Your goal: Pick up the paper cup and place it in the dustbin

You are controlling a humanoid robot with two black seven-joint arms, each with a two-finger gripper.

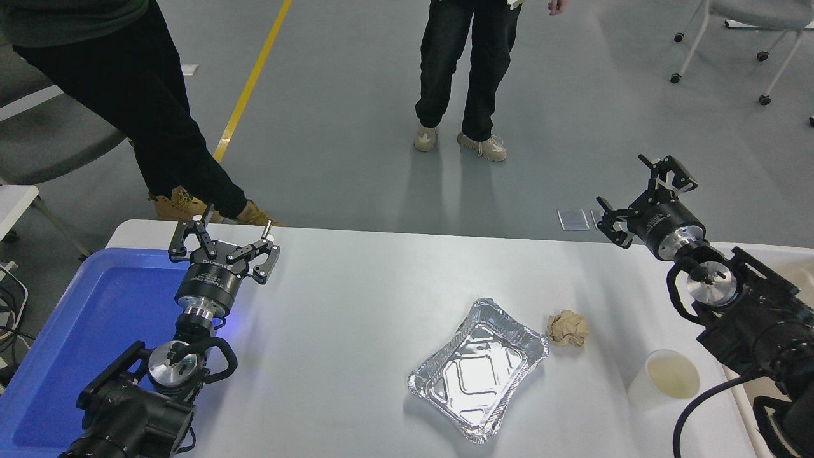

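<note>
— where is the paper cup (665, 379) sitting?
— it is standing upright near the table's (356, 305) front right corner, mouth up, just beside the right arm and well apart from its gripper.
— and the right gripper (647, 198)?
— it is hovering over the table's far right edge, fingers spread and grasping nothing.
— the left gripper (221, 245)?
— it is parking at the lower left, over the edge of the blue tray (95, 318), fingers released and empty.
— what else is lying on the table?
— a foil tray (478, 369) is lying near the middle, and a crumpled brown paper ball (567, 328) is resting just beside its far right corner.
— the dustbin (800, 277)?
— only a pale sliver is showing behind the right arm, possibly its rim; the arm is hiding the rest.
— anyone around?
— two people (467, 70) are standing on the floor beyond the table.
</note>
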